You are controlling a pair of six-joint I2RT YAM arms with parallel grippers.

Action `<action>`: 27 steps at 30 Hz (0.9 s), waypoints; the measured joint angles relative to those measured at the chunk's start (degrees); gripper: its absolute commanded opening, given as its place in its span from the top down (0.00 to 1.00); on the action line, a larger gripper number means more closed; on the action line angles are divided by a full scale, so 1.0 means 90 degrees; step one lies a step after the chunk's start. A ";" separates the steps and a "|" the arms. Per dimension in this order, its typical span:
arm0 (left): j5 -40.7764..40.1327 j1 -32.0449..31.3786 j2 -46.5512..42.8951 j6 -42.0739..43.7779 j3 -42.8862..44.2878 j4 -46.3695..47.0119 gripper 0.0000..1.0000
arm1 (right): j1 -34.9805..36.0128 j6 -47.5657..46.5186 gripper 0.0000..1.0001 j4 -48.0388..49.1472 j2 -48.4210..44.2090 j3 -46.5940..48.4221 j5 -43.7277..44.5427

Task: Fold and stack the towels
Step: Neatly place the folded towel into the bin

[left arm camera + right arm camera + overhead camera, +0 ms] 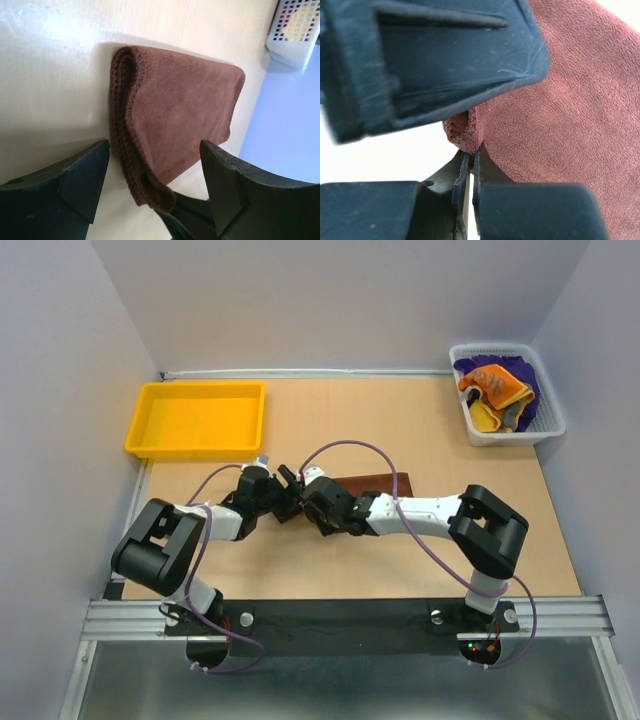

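Landmark for this entry: yellow tray (195, 420), on the table (400, 550).

- Brown towel (375, 483) lies flat on the table, to the right of the tray and nearer the arm bases than the tray's near edge. It is folded over. The left wrist view shows the fold as a thick rolled edge along one side of the towel (175, 110), layers stacked roughly even.
- Left gripper (289, 480) sits just off the tray's near right corner, at the towel's end closest to the tray. Jaws are spread wide. From its own camera, the left gripper (152, 150) has one finger on each side of the towel's corner, and I see no contact with the cloth.
- Right gripper (312, 498) is beside the left one, a little farther from the tray. Its own camera shows the right gripper (471, 172) with fingers pressed together and the towel's (570, 125) hemmed corner nipped at the tips. I read it as gripping that corner.
- White basket (505, 435) is well to the right of the tray, along the same far edge. It holds an orange towel (490, 385) bunched on top of a purple towel (522, 375), both unfolded.
- Basket corner also shows in the left wrist view (295, 30), beyond the towel.
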 measured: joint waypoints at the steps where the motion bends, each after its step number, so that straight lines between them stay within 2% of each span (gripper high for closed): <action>1: -0.0007 -0.0022 0.0070 -0.0070 0.0000 0.0107 0.21 | -0.0007 0.0019 0.99 0.0010 -0.0017 -0.0019 -0.0005; 12: -0.0267 -0.0265 0.0352 -0.0459 -0.0141 0.0758 0.24 | -0.0112 0.0175 0.99 0.0282 -0.0491 -0.0226 0.0022; 14: -0.0282 -0.0265 0.0355 -0.0493 -0.0175 0.0828 0.29 | -0.0126 0.0197 1.00 0.0325 -0.0529 -0.0228 0.0029; 15: -0.0291 -0.0267 0.0362 -0.0493 -0.0175 0.0821 0.32 | -0.0138 0.0204 1.00 0.0335 -0.0539 -0.0228 0.0027; 17: -0.0306 -0.0270 0.0415 -0.0503 -0.0177 0.0831 0.43 | -0.0151 0.0219 1.00 0.0376 -0.0546 -0.0253 0.0024; 21: -0.0352 -0.0289 0.0491 -0.0457 -0.0177 0.0753 0.57 | -0.0151 0.0231 0.99 0.0464 -0.0546 -0.0379 -0.0022; 22: -0.0362 -0.0291 0.0520 -0.0427 -0.0165 0.0712 0.64 | -0.0151 0.0243 1.00 0.0483 -0.0546 -0.0418 -0.0036; 24: -0.0362 -0.0289 0.0585 -0.0379 -0.0143 0.0661 0.69 | -0.0151 0.0248 0.99 0.0483 -0.0546 -0.0442 -0.0068; 25: -0.0359 -0.0289 0.0607 -0.0347 -0.0131 0.0648 0.77 | -0.0151 0.0248 0.99 0.0508 -0.0546 -0.0459 -0.0075; 27: -0.0352 -0.0291 0.0646 -0.0282 -0.0066 0.0571 0.87 | -0.0151 0.0250 0.97 0.0566 -0.0546 -0.0510 -0.0095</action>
